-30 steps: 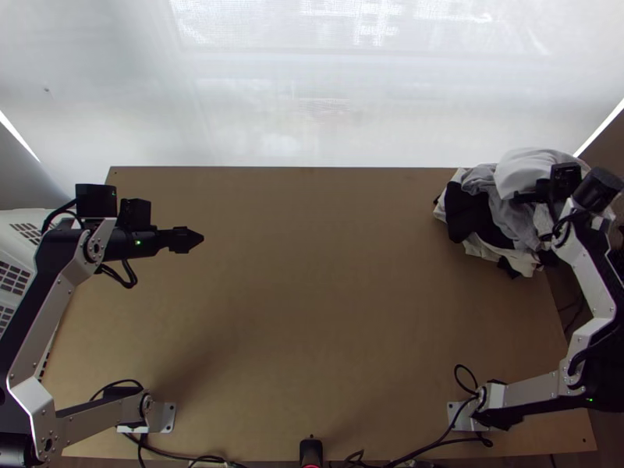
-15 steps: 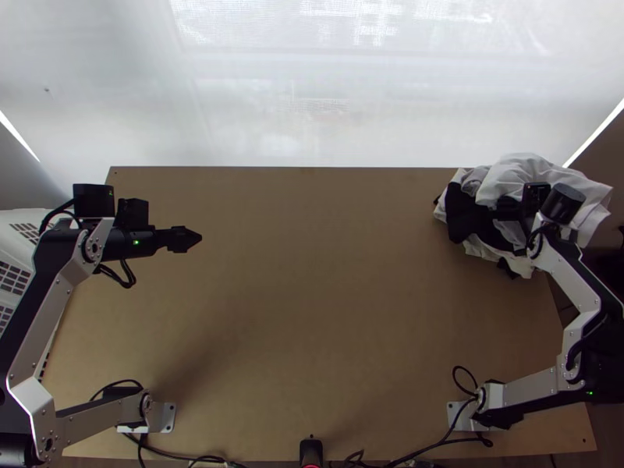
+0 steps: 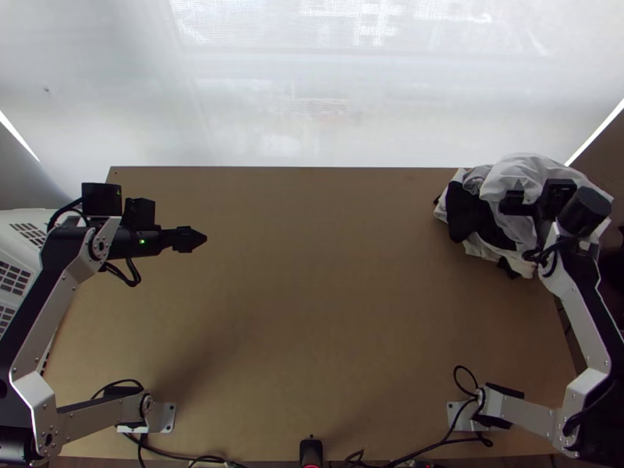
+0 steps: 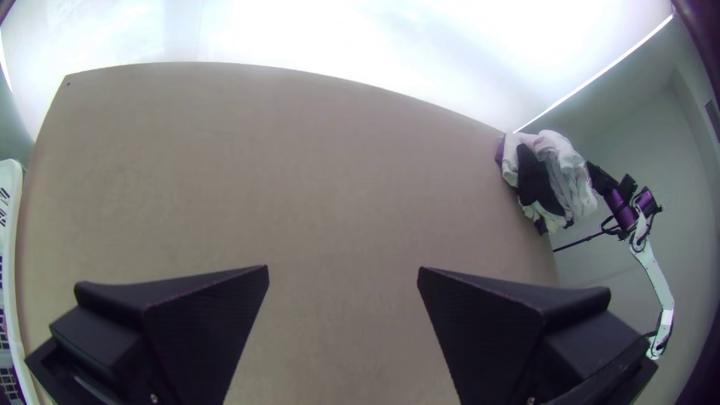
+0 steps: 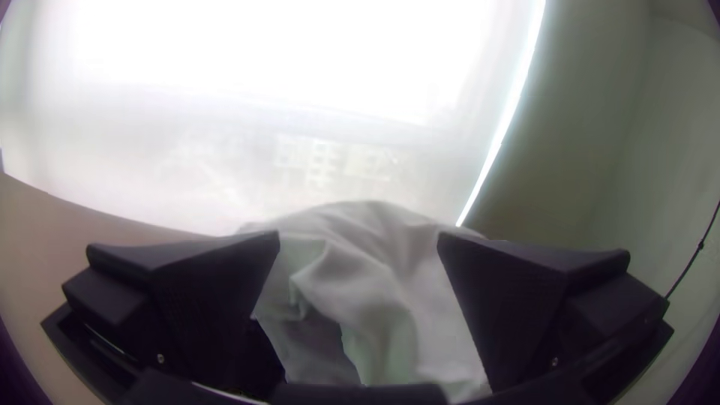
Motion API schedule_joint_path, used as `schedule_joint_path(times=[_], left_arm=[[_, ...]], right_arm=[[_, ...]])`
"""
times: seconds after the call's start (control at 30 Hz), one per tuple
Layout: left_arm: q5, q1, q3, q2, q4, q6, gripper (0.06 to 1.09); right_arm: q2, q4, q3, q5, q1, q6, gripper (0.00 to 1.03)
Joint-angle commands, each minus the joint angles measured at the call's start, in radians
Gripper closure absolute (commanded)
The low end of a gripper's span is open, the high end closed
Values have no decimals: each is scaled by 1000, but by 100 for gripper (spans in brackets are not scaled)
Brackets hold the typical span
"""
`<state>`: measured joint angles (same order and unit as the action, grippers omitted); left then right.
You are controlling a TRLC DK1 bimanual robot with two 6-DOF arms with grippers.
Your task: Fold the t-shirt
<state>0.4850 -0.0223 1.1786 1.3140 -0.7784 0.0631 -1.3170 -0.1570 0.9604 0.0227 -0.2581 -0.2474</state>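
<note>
My right end effector [image 3: 510, 204] is open above the white cloth [image 3: 524, 166], which lies bunched on the clothes pile [image 3: 466, 216] at the worktop's [image 3: 312, 281] far right corner. My left end effector [image 3: 201, 238] hangs open over the worktop, nearer its left edge.

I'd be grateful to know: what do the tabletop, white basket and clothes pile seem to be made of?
The tabletop looks like matt wood or fibreboard, evenly brown. The basket is probably smooth moulded plastic, with regular openings. The clothes pile seems matt fabric, perhaps cotton, from its loose folds.
</note>
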Motion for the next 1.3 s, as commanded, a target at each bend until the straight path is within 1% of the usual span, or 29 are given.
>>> schedule_joint_path(times=[0.0,0.13,0.3,0.43,0.57,0.7,0.83,0.97,1.07,1.13,1.2,1.27], left_arm=[[0,4,-13,-2,1,-9,12],[0,4,-14,-1,1,-14,12],[0,4,-23,2,1,-14,12],[-8,2,-63,-13,1,-16,12],[-17,-1,-114,-35,2,-28,12],[-26,2,-126,-38,5,-29,12],[-49,16,-119,-65,25,-29,12],[-106,39,-128,-116,51,-32,12],[-171,39,-139,-168,57,-26,11],[-191,32,-148,-213,60,-19,11],[-221,24,-155,-257,60,-20,11],[-243,24,-165,-295,60,-46,11]], right_arm=[[42,-9,74,26,31,71,5],[-74,-13,169,45,26,99,5],[-268,-53,236,72,20,103,5],[-364,-62,209,77,13,106,5],[-415,-111,135,77,13,105,5],[-455,-119,89,77,-3,106,5],[-459,-122,66,77,-15,102,5],[-445,-110,58,77,-18,88,5],[-346,-95,47,77,-10,94,5],[-266,-90,54,77,5,96,5],[-194,-62,83,77,20,106,5],[-134,-6,129,77,51,112,5]])
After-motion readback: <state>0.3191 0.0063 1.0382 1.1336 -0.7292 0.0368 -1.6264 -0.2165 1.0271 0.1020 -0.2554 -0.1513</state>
